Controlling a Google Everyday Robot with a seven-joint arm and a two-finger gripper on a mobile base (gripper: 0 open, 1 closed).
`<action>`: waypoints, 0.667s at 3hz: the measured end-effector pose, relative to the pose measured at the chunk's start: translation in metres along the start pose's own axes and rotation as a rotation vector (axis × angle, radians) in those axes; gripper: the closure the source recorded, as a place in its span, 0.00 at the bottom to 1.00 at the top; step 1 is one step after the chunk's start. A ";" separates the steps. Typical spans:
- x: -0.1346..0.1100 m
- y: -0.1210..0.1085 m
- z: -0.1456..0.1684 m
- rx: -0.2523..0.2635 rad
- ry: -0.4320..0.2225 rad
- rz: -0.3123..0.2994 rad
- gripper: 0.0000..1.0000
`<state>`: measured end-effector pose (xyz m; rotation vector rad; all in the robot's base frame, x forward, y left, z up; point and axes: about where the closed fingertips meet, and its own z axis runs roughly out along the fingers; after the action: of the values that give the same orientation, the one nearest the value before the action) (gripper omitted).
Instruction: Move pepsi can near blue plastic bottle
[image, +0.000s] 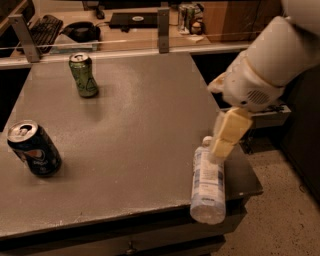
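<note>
A grey desk (135, 115) fills most of the view, with a low rail and two upright posts along its far edge. Beyond the rail a keyboard (42, 27) lies on another work surface. Speckled floor (280, 210) shows at the lower right.

The pepsi can (34, 149) stands near the desk's left front edge, silver top up and round logo facing forward. The green can (83, 75) stands farther back on the left, well apart from it.

The blue plastic bottle (207, 182) lies on its side at the right front corner. Its cap end points toward the back and its base reaches just past the front edge. It is well apart from the pepsi can, with bare desk between them.

The white arm (270, 65) comes in from the upper right. Its pale yellow claw (220, 149) hangs by the cap end of the bottle, at the desk's right edge. The claw is open, but I cannot tell whether it touches the bottle.
</note>
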<state>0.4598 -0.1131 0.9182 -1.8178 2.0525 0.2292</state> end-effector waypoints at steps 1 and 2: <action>-0.061 0.021 0.062 -0.124 -0.116 -0.053 0.00; -0.061 0.021 0.062 -0.124 -0.116 -0.053 0.00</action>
<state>0.4549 -0.0312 0.8831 -1.8812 1.9465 0.4458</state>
